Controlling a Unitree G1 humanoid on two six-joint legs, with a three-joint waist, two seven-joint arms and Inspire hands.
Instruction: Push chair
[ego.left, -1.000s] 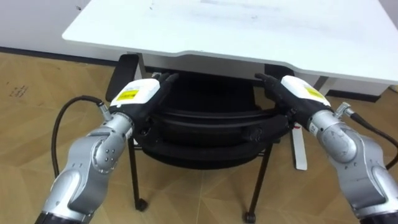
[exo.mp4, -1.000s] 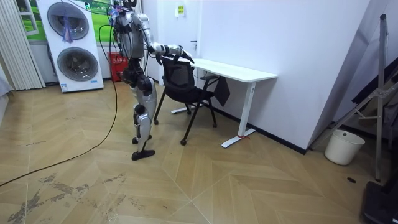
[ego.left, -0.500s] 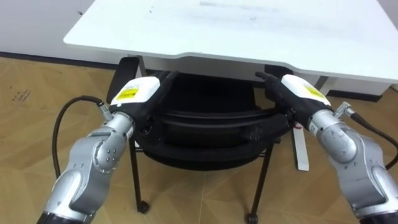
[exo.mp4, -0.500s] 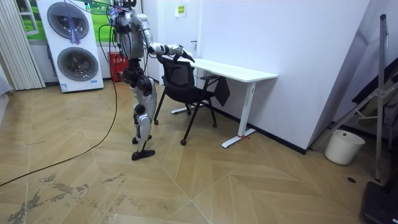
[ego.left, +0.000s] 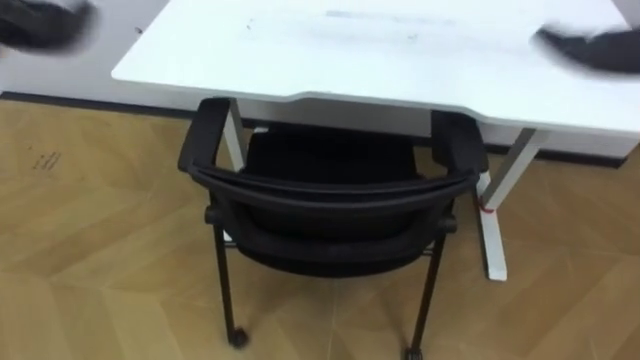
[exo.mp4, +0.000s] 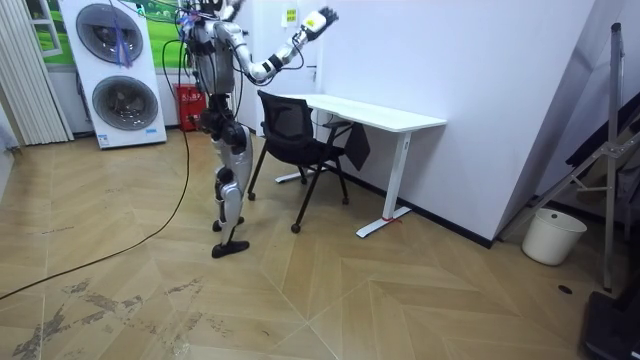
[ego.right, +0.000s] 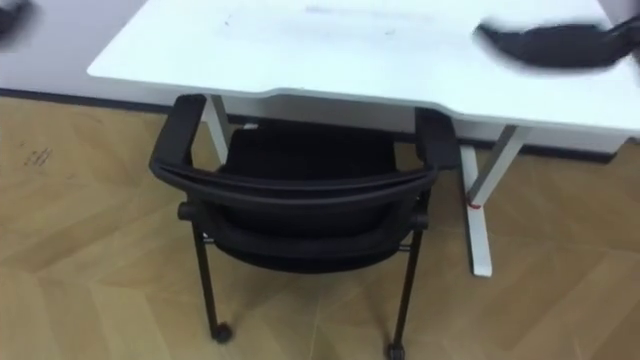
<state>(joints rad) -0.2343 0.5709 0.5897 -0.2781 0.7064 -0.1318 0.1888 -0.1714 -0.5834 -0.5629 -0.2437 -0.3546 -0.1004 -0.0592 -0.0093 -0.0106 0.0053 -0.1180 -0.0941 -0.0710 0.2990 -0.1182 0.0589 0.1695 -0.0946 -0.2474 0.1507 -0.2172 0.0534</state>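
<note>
Hands off the chair; push looks complete.
White rectangular desk (ego.left: 400, 50) unmoved. Black castor chair with armrests (ego.left: 330, 195) sits with its seat tucked under the desk's front edge. Left hand (ego.left: 40, 22) and right hand (ego.left: 590, 47) have left the backrest. In the eye views they are dark blurs, so I cannot tell how open they are. The room view shows the arms raised above the desk.

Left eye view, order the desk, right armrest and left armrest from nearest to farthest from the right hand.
1. Desk, under the right hand, upper right.
2. Right armrest, below the desk's edge.
3. Left armrest, on the far side of the chair.
</note>
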